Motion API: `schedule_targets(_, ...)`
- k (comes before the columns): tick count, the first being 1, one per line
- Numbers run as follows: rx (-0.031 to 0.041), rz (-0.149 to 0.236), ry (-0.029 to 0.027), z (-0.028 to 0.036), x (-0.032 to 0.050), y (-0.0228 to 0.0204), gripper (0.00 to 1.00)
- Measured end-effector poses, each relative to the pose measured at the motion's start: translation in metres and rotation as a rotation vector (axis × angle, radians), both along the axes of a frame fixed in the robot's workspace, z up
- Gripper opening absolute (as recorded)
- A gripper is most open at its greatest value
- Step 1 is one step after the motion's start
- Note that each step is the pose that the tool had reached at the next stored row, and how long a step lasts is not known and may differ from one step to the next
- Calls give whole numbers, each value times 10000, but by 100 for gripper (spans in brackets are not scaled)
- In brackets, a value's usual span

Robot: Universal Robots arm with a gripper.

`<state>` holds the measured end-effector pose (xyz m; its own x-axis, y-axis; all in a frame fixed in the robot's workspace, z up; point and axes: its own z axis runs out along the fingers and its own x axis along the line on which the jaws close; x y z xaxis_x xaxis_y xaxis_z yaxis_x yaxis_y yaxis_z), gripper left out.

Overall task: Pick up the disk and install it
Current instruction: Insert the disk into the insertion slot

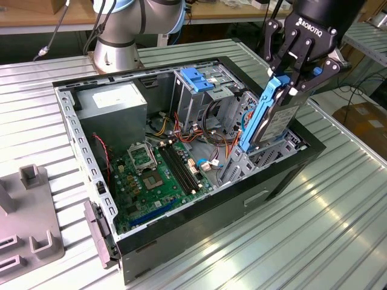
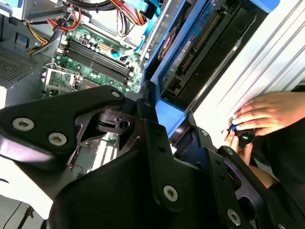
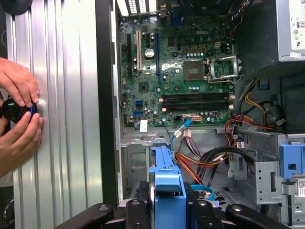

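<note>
The disk [image 1: 269, 118], a dark grey slab in a bright blue carrier frame, stands on edge at the exterior view's right end of the open computer case [image 1: 181, 223]. My gripper [image 1: 291, 84] is shut on the disk's upper end, with black fingers on both flat sides. The lower end dips into the drive bay [image 1: 275, 151] inside the case. In the first wrist view the blue carrier [image 3: 167, 183] runs straight out between my fingers over the bay. The second wrist view looks along the disk [image 2: 200, 43] to its connector edge.
A motherboard [image 1: 157, 175] lies on the case floor, with a power supply [image 1: 112, 103] and a metal cage topped by a light blue clip [image 1: 196, 78] behind it. Coloured cables [image 3: 205, 157] hang near the bay. A person's hands [image 3: 19, 109] hold a black knob on the ribbed table. A grey fixture [image 1: 30, 223] sits at the exterior view's left.
</note>
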<state>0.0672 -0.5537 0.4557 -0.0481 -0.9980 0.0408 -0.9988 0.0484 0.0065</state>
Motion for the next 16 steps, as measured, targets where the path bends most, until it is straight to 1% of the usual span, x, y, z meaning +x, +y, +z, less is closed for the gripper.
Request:
schedule_targets(7, 16, 0, 0, -42, 0, -20, 37)
schedule_targets(10, 16, 0, 0, -46, 0, -22, 37)
schedule_targets(11, 41, -1, -1, -46, 0, -23, 37)
schedule_targets(12, 98, 0, -1, -44, 0, -24, 37)
schedule_targets(13, 128, 0, -1, -37, 0, -23, 37)
schedule_targets(14, 144, 1, 0, -22, 1, -23, 37)
schedule_targets(16, 151, -1, 6, -5, 0, -23, 37)
